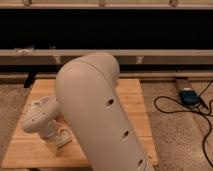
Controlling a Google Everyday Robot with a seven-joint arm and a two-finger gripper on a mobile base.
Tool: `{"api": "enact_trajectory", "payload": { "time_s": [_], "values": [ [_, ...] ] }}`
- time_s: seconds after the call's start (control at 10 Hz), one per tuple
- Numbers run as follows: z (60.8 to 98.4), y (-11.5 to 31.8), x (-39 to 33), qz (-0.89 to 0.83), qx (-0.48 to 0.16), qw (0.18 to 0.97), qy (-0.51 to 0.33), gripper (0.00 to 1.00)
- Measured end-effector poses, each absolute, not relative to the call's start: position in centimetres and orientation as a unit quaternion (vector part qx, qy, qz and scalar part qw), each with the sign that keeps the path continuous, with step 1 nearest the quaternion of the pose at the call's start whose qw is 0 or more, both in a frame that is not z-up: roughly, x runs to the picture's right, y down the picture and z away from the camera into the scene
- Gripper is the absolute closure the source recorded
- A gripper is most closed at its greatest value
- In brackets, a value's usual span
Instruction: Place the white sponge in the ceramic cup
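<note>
My pale arm (100,115) fills the middle of the camera view and hides most of the wooden table (134,102). The wrist (40,117) bends down at the left, and the gripper (59,141) hangs low over the table's front left part. The white sponge and the ceramic cup are both hidden or out of view. I cannot see anything held in the gripper.
The table stands on a speckled floor (175,135). A blue box (189,96) with black cables (172,107) lies on the floor to the right. A long dark wall with a pale ledge (150,54) runs behind the table.
</note>
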State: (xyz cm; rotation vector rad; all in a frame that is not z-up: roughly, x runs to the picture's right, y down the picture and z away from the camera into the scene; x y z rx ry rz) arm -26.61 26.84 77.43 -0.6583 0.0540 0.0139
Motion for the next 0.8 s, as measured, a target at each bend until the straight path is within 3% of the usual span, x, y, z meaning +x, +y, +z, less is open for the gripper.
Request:
{"api": "enact_trajectory", "payload": {
  "time_s": [0.6,0.8],
  "values": [
    [75.5,24.7,-26.9,0.027,-0.331,0.943,0.009,0.93],
    [73.4,22.5,-26.7,0.053,-0.333,0.941,-0.017,1.00]
  ]
}}
